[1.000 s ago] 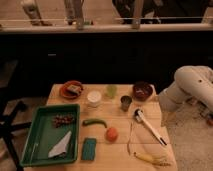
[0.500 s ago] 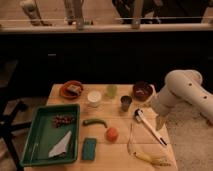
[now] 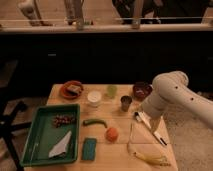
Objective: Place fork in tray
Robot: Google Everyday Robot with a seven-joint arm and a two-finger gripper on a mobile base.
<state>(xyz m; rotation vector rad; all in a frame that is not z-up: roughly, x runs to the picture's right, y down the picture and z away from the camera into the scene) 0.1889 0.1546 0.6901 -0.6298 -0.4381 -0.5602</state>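
The green tray (image 3: 35, 142) lies at the table's front left and holds grapes (image 3: 63, 120) and a white napkin (image 3: 61, 146). A thin pale utensil that looks like the fork (image 3: 131, 137) lies on the table right of centre, next to a banana (image 3: 150, 159). A black and white handled utensil (image 3: 152, 130) lies just right of it. My white arm (image 3: 170, 90) reaches in from the right. My gripper (image 3: 143, 116) hangs well above the upper end of the handled utensil, up and right of the fork and far right of the tray.
On the wooden table (image 3: 115, 157) are an orange fruit (image 3: 112, 133), a green vegetable (image 3: 95, 121), a blue sponge (image 3: 90, 148), a white cup (image 3: 94, 97), a green cup (image 3: 111, 90), a metal cup (image 3: 126, 103), a dark bowl (image 3: 142, 91) and an orange plate (image 3: 72, 90). A dark counter stands behind.
My arm has swung left from the table's right edge and slightly lowered the gripper over the utensils. The objects on the table have not moved.
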